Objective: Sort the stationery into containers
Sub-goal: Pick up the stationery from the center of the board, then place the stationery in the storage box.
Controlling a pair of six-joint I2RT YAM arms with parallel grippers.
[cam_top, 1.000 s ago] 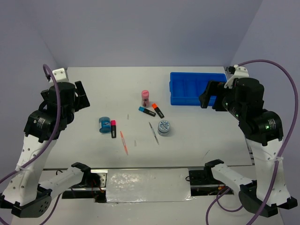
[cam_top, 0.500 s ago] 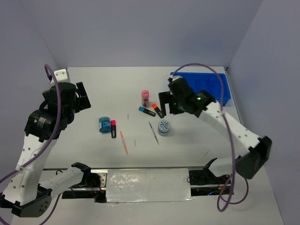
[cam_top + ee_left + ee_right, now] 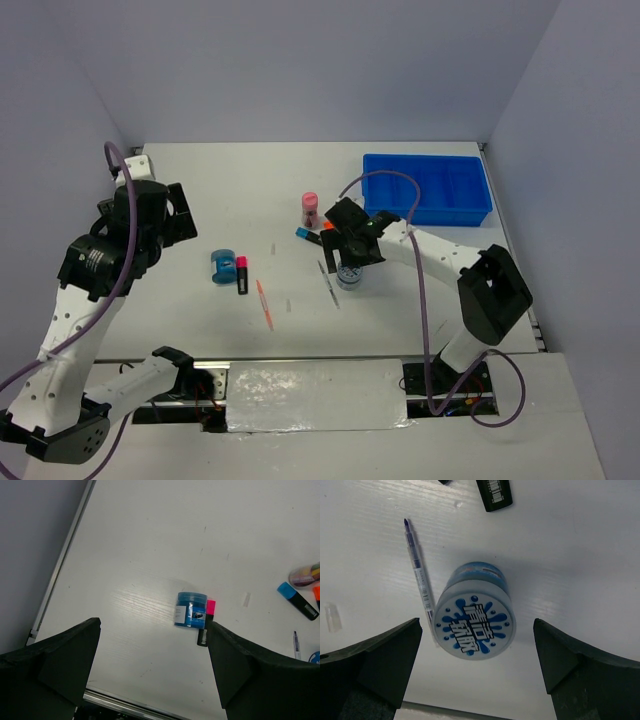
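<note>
A blue-white jar stands upright at mid table; in the right wrist view this jar lies directly below and between the open fingers of my right gripper, which do not touch it. My right gripper hovers over it. A grey pen lies beside it. A second jar lies on its side next to a pink-capped highlighter, ahead of my open, empty left gripper. The pink cylinder, blue-capped highlighter and orange pen lie loose. The blue tray is back right.
The orange-capped highlighter is mostly hidden under my right gripper in the top view; its black body shows in the right wrist view. A small clear cap lies left of the grey pen. My left gripper hangs over the table's left side.
My right arm has swung from beside the blue tray down to the table's middle, over the upright jar. My left arm has shifted only slightly.
</note>
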